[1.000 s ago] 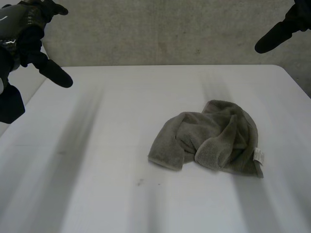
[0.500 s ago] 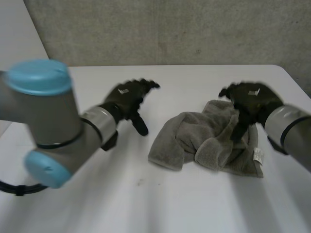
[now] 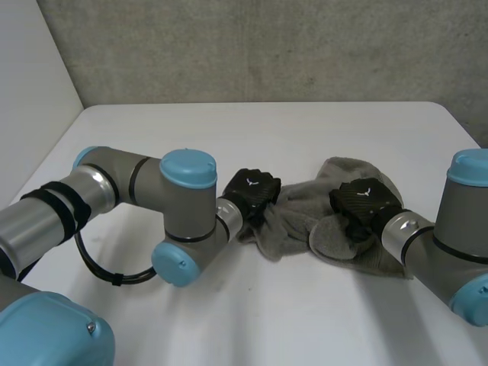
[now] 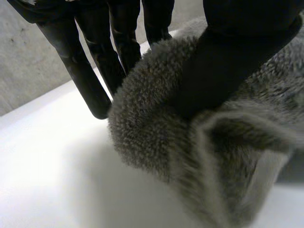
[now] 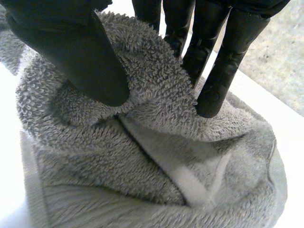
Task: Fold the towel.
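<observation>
A crumpled grey towel (image 3: 301, 217) lies on the white table (image 3: 229, 130), right of the middle. My left hand (image 3: 253, 192) is down on the towel's left edge. In the left wrist view its thumb (image 4: 223, 57) presses a fold of the towel (image 4: 152, 137) against the fingers (image 4: 95, 76) behind it. My right hand (image 3: 364, 200) sits on the towel's right part, over a raised fold. There its thumb (image 5: 71, 42) and fingers (image 5: 221, 61) pinch a ridge of the towel (image 5: 142, 161) between them.
Both arms reach low across the table from the near side, the left arm (image 3: 114, 198) bent over the table's left half. A grey wall (image 3: 252, 46) rises behind the far edge. The table's right edge runs close to the right arm (image 3: 457, 244).
Both hands came down from high above the table onto the towel and closed on it. The towel's left edge has bunched up under the left hand.
</observation>
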`<state>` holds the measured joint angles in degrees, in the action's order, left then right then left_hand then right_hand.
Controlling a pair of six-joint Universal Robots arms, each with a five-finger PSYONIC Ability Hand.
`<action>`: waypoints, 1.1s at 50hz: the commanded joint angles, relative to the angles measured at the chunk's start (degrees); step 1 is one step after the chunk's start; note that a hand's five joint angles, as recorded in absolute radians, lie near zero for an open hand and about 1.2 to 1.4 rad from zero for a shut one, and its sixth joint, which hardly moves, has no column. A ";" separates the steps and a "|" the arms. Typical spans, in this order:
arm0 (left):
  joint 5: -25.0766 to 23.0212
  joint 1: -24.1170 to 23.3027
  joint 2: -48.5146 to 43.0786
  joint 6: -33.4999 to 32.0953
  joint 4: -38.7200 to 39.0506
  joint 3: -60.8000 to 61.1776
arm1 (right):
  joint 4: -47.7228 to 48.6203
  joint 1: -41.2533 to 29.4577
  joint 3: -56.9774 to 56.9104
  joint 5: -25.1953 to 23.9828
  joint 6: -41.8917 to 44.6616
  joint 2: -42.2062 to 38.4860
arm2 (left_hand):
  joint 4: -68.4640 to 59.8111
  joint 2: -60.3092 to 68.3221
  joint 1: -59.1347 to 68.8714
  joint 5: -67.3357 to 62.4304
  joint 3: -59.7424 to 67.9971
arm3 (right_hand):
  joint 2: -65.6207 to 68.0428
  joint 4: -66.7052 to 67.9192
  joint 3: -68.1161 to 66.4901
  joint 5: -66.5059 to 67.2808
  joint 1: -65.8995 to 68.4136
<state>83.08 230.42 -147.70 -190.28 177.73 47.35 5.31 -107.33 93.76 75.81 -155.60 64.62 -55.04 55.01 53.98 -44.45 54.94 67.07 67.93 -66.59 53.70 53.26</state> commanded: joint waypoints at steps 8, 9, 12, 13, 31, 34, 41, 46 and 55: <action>14.29 0.12 19.61 0.26 -0.62 2.38 | 2.86 -3.32 -10.42 0.83 -7.42 9.29 | -24.96 24.99 26.02 -25.55 25.06 | 12.93 12.07 -13.41 16.30 26.74; 14.31 0.12 19.64 0.26 -0.63 2.40 | 2.86 -3.32 -10.44 0.83 -7.44 9.30 | -24.96 24.99 26.02 -25.55 25.06 | 12.93 12.07 -13.41 16.30 26.74; 14.75 0.91 27.82 0.17 -1.42 7.14 | 2.69 -3.41 -12.81 1.01 -12.98 12.90 | -24.96 24.99 26.02 -25.55 25.06 | 12.93 12.07 -13.41 16.30 26.74; 14.66 1.61 32.34 0.17 -1.51 9.75 | 2.60 -3.49 -13.68 1.09 -15.59 15.77 | -24.96 24.99 26.02 -25.55 25.06 | 12.93 12.07 -13.41 16.30 26.74; 14.48 2.14 53.13 0.52 -0.72 34.48 | -2.59 -3.76 -28.70 0.30 -22.65 1.34 | -24.96 24.99 26.02 -25.55 25.06 | 12.93 12.07 -13.41 16.30 26.74; 14.57 2.05 52.16 0.70 0.16 36.94 | -2.68 -3.94 -30.74 0.30 -22.56 -2.48 | -24.96 24.99 26.02 -25.55 25.06 | 12.93 12.07 -13.41 16.30 26.74; 14.83 3.19 41.38 0.79 4.99 38.61 | -10.11 -4.20 -44.25 1.27 -20.81 -19.42 | -24.96 24.99 26.02 -25.55 25.06 | -44.89 -45.74 44.41 -41.52 -31.08; 14.92 5.22 36.17 0.70 5.96 37.20 | -19.29 -4.73 -46.39 1.80 -17.11 -19.00 | -11.36 11.39 12.42 -11.95 11.46 | -57.07 -57.93 56.59 -53.70 -43.26; 14.92 9.87 33.97 0.08 6.05 37.37 | -15.44 -4.64 -22.96 1.10 -15.61 1.19 | 26.65 -26.63 -25.60 26.07 -26.55 | -57.07 -57.93 56.59 -53.70 -43.26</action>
<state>98.02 237.56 -113.57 -190.00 183.97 84.34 -14.57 -111.98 55.31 77.20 -171.42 53.31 -37.09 36.55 37.45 -27.10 36.58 13.19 13.42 -12.22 3.79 12.33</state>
